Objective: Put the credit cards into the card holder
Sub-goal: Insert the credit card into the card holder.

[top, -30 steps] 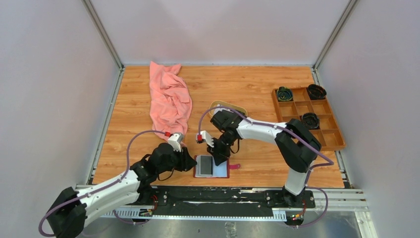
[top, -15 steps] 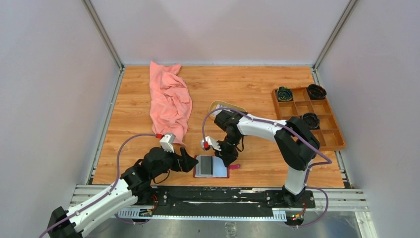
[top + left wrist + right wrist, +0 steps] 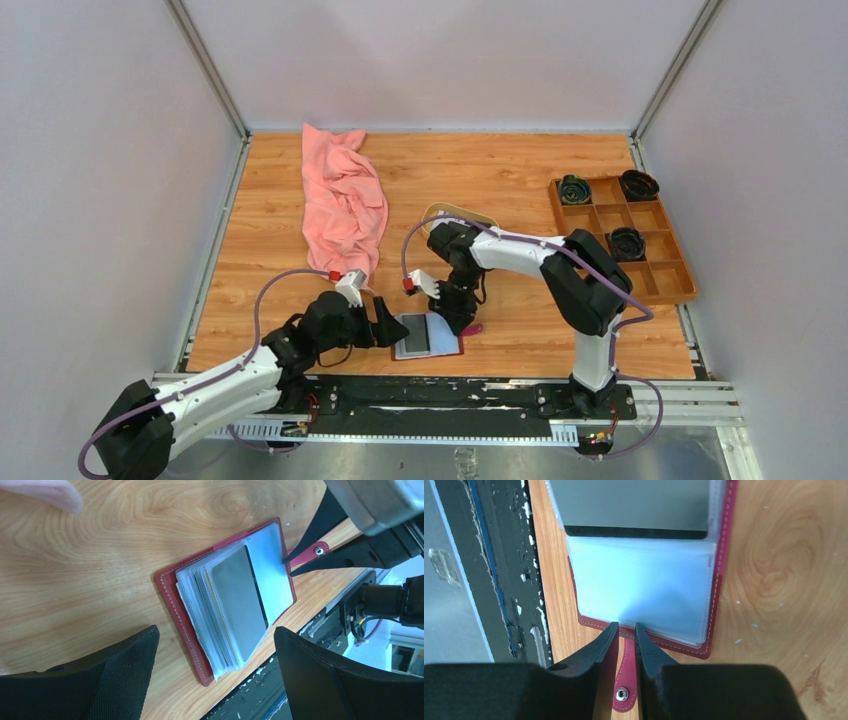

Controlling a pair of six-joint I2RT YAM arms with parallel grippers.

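My right claw (image 3: 625,627), narrowed to a slit (pinching or not, I cannot tell), sits at the tab edge of the open holder (image 3: 167,585) on the table (image 3: 520,170); my left claw (image 3: 215,635) gapes empty at its opposite edge.

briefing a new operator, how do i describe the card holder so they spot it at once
Go to the near edge of the wooden table, between the left gripper and the right gripper. The card holder lies open and flat there: the only dark red thing, with clear plastic sleeves inside and a snap tab.
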